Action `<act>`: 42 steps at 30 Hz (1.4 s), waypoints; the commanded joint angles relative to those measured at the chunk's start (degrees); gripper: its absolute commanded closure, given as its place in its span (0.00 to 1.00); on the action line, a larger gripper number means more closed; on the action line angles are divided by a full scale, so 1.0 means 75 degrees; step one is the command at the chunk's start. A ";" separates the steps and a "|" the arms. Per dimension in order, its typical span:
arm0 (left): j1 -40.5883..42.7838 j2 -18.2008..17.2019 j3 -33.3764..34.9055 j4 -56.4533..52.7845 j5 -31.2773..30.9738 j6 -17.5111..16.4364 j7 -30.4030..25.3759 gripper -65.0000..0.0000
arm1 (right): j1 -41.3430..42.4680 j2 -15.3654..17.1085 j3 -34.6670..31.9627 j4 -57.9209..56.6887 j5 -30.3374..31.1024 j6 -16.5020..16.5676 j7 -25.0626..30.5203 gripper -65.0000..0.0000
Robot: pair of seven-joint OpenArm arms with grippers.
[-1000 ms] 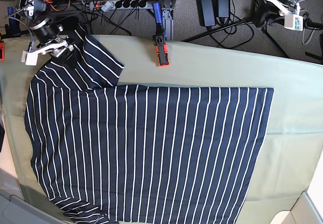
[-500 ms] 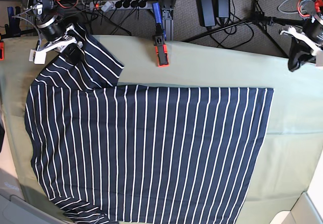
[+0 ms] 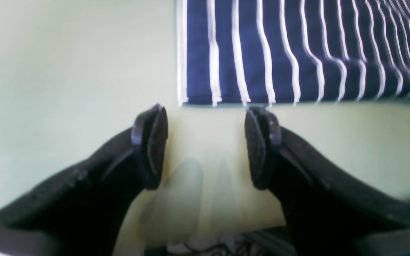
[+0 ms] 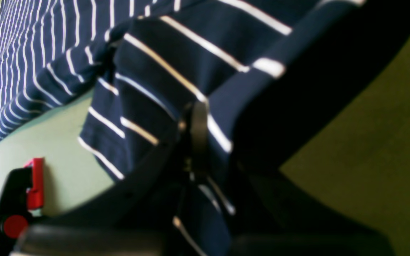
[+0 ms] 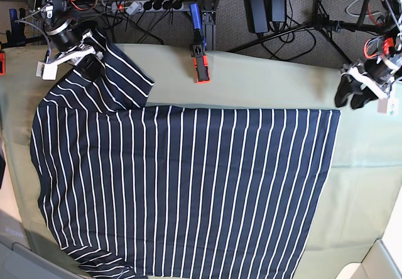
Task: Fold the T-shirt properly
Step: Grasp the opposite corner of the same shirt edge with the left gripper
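— Location of T-shirt [image 5: 182, 185]?
— Spread flat on the pale green cloth [image 5: 270, 81], one sleeve raised at the far corner.
— Right gripper [image 4: 198, 131]?
— Jaws clamped on that sleeve's fabric.
— Left gripper [image 3: 205, 145]?
— Jaws wide apart, holding nothing, just beside the hem corner, over bare cloth.

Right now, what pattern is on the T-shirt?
Dark navy T-shirt with thin white stripes, clearest in the base view.
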 commanded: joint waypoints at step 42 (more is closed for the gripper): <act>-0.1172 0.0743 0.0600 -0.0656 -0.0105 0.0134 0.0169 0.46 | -0.0073 0.0058 0.0000 0.0009 -0.0280 -0.0262 -0.0335 1.00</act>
